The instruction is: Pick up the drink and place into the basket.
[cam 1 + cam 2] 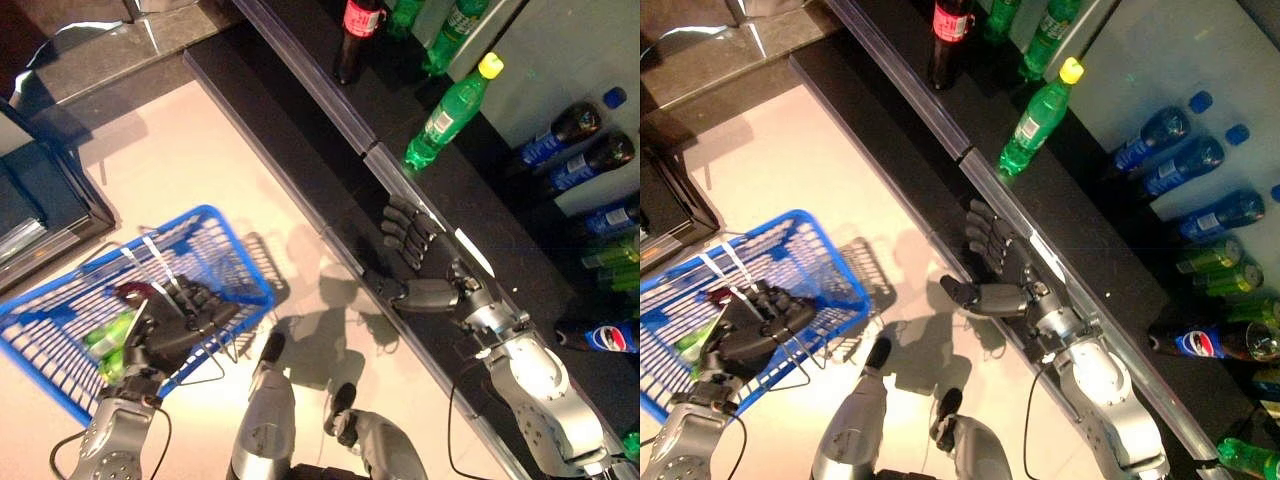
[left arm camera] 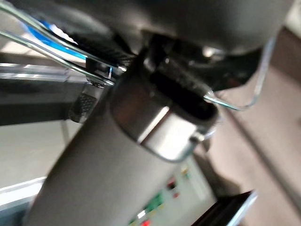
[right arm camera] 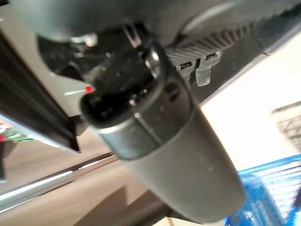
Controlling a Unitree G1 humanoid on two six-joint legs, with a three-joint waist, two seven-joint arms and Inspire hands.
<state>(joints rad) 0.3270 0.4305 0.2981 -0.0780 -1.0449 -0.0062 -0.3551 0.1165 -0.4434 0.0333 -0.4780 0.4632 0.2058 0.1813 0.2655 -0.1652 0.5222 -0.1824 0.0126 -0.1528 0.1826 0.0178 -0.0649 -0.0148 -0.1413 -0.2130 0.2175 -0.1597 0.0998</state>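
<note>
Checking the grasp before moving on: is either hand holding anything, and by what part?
The left hand grips the blue basket by its wire handles; the right hand is open, empty.

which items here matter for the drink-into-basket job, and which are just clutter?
In play:
blue basket, its handle in the left hand
green bottle with yellow cap on the shelf, nearest the open right hand
green drinks already in the basket

Bystanders:
red-labelled cola bottle
blue-labelled bottles

Glossy pale floor (image 1: 200, 170), dark shelf ledge (image 1: 300, 110), white shelf back panel (image 1: 570, 50)
</note>
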